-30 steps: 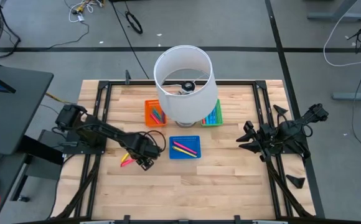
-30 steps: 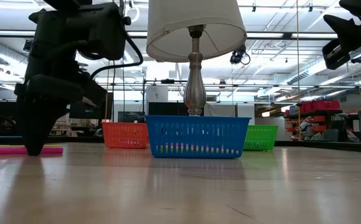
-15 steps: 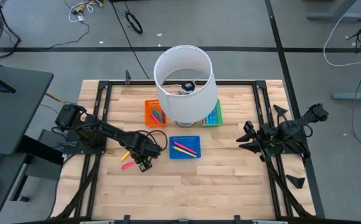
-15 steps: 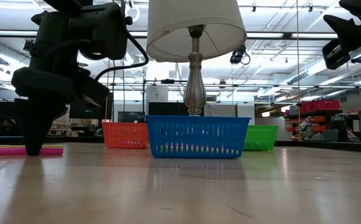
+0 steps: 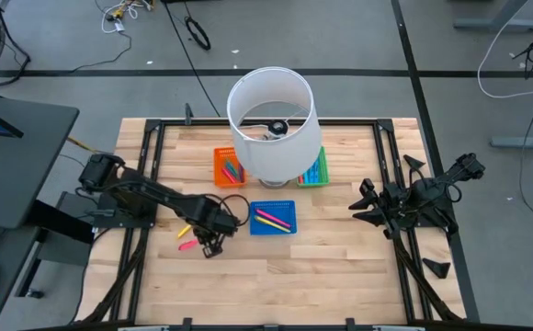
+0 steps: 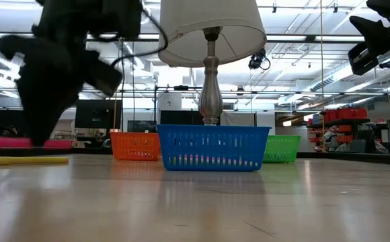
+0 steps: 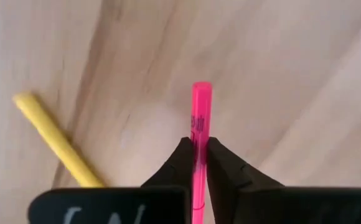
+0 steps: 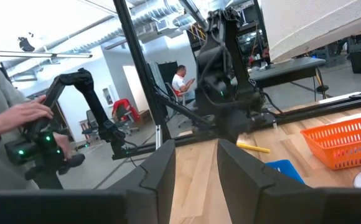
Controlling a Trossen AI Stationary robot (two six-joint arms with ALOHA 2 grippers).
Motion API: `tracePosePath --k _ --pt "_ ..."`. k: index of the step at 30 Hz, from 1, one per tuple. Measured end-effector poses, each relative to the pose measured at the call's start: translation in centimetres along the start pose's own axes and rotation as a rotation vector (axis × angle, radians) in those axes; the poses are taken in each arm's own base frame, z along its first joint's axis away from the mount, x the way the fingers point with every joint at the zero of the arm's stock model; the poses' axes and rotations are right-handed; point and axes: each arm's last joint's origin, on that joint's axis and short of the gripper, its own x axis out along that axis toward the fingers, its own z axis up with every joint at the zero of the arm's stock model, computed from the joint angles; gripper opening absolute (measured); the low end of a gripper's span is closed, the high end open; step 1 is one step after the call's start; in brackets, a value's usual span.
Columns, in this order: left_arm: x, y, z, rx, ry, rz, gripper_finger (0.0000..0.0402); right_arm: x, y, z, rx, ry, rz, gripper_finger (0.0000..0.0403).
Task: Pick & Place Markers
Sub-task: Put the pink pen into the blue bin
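My left gripper hangs over the table's left half, shut on a pink marker. A yellow marker lies flat on the wood just beside it, also seen in the low view as the yellow marker. More markers lie in the blue tray, the orange tray and the green tray. My right gripper waits open and raised at the table's right edge. My left gripper pinches the pink marker's barrel between its two fingers, coming from above and pointing down. The marker lies level in the hold, lifted clear of the table, with one end sticking out past the fingertips.
A table lamp with a white shade stands between the orange and green trays and overhangs them. The blue tray sits just right of my left gripper. Bare wood lies toward the near edge. A person's hand shows beyond the table.
My left gripper has risen with the pink marker, which lay on the table beside the yellow one and now hangs level above it. The yellow marker has stayed on the wood. The gripper has also drifted slightly toward the near edge.
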Motion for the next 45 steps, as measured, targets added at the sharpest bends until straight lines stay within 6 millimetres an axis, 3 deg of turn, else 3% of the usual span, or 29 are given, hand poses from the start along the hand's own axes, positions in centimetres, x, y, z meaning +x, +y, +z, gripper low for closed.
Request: tracePosePath --k 6,17,24,45 --pt "-2.8 -1.8 0.3 0.114 -0.029 -0.045 0.0022 0.0 0.0 0.0 0.000 0.000 0.000 0.0119" --pt "-7.4 -5.7 -1.2 0.295 -0.048 -0.094 0.0022 0.0 0.0 0.0 0.000 0.000 0.000 0.0119" --pt "-8.8 -6.6 -1.7 0.314 -0.054 -0.095 0.0022 0.0 0.0 0.0 0.000 0.000 0.000 0.0119" --pt "-8.9 -6.7 7.8 0.322 -0.107 -0.010 0.0022 0.0 0.0 0.0 0.000 0.000 0.000 0.0119"
